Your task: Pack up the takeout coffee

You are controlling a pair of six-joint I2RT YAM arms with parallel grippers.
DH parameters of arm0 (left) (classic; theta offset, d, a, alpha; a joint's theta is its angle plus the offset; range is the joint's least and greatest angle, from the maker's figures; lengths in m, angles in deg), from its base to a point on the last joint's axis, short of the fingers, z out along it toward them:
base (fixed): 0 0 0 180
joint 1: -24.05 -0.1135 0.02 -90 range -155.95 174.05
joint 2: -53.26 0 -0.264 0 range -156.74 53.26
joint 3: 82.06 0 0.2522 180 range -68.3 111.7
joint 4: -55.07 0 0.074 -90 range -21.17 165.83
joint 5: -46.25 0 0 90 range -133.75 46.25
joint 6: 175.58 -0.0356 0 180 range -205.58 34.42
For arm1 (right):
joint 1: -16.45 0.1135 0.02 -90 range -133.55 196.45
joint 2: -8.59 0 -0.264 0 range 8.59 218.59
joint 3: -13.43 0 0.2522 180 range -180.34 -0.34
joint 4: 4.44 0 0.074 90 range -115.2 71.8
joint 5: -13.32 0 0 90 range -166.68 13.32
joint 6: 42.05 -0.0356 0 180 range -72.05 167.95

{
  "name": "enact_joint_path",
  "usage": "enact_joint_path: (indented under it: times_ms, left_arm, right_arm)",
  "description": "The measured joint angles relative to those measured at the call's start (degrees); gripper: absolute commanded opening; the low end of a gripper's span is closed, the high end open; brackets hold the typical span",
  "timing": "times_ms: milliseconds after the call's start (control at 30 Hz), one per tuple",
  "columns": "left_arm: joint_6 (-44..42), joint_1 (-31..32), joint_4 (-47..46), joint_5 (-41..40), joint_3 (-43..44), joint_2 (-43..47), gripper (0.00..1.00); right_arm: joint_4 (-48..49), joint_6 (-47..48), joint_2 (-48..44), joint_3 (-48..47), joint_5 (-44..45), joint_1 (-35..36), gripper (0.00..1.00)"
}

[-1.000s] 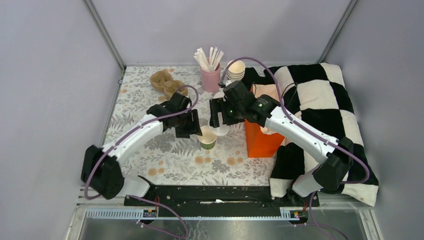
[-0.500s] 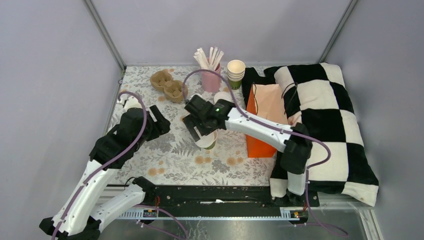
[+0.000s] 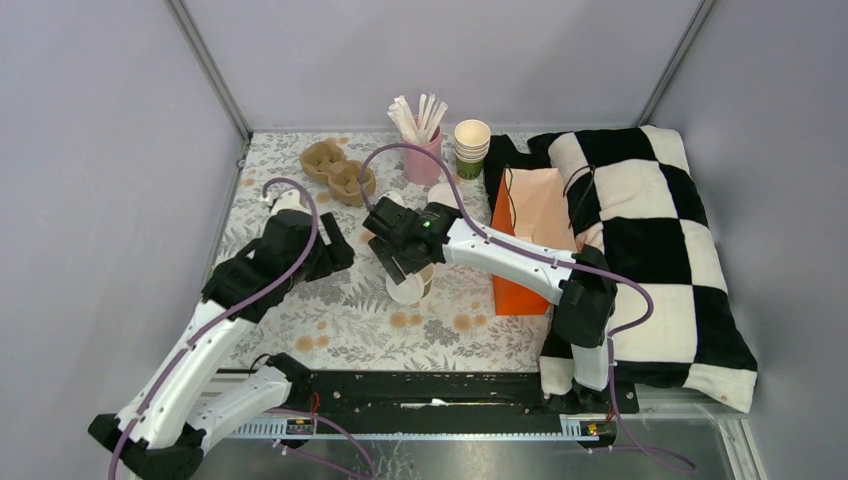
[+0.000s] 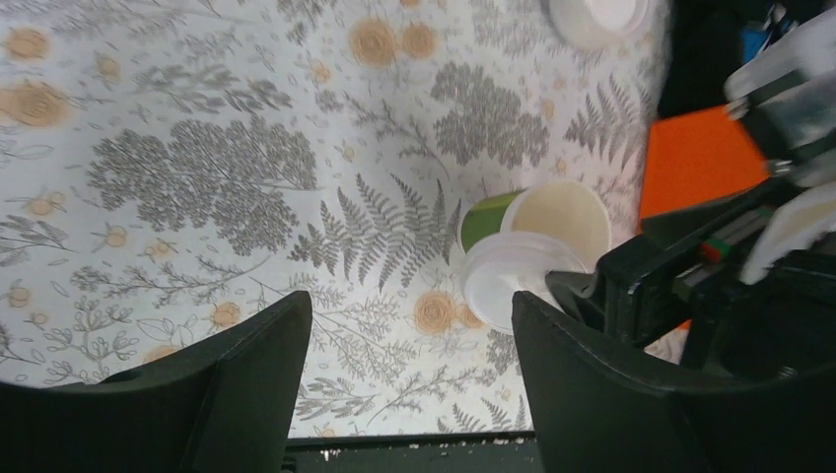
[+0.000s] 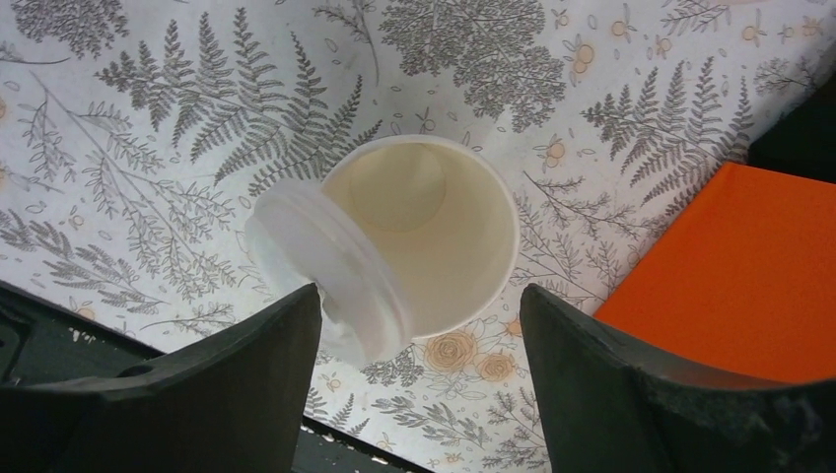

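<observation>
Paper cup [image 5: 434, 227] stands upright on the surface [image 3: 330, 310] just beside the orange bag [image 3: 520, 280], long axis vertical, mouth up. Lid [image 5: 311, 266] isn't seated: it's tilted, leaning on the rim on the side away from the bag. Right gripper [image 5: 419, 296] hovers over the cup, fingers wide apart, holding nothing. Left gripper [image 4: 409, 315], farther from the bag, is likewise spread and empty. Left to do, by my read: press the lid on, then bag the cup.
</observation>
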Motion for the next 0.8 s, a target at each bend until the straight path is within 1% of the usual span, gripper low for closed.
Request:
enact_joint_path:
  times_ms: [133, 200, 400, 500, 600, 700, 800]
  left_arm:
    - [-0.96, -0.04, -1.81, 4.9, -1.25, -4.35, 0.7]
    - [-1.18, -0.04, -2.86, 7.08, -2.16, -5.84, 0.69]
    - [-1.03, -0.24, -4.74, 12.41, -4.87, -6.19, 0.63]
    - [-0.72, -1.36, -6.56, 16.63, -6.88, -6.64, 0.62]
    - [-0.85, -4.66, -9.35, 23.47, -9.03, -8.2, 0.62]
    - [-1.2, -10.34, -12.85, 32.94, -12.35, -10.73, 0.59]
    - [-1.16, -14.43, -15.5, 40.63, -15.32, -13.29, 0.65]
  right_arm:
    - [-0.24, 0.02, 0.0, 0.0, 2.05, -0.31, 0.77]
    - [-0.26, 0.07, 0.0, 0.0, 3.04, -0.52, 0.77]
    - [-0.35, 0.07, -0.22, -0.09, 4.0, -0.9, 0.76]
    - [0.2, 0.11, -0.61, 0.96, 4.02, -1.14, 0.76]
    - [0.61, 0.22, -0.66, 2.05, 4.04, -1.53, 0.76]
    - [0.9, 0.28, -0.66, 3.43, 4.0, -1.97, 0.76]
    - [1.09, 0.37, -0.66, 4.04, 3.96, -2.36, 0.76]
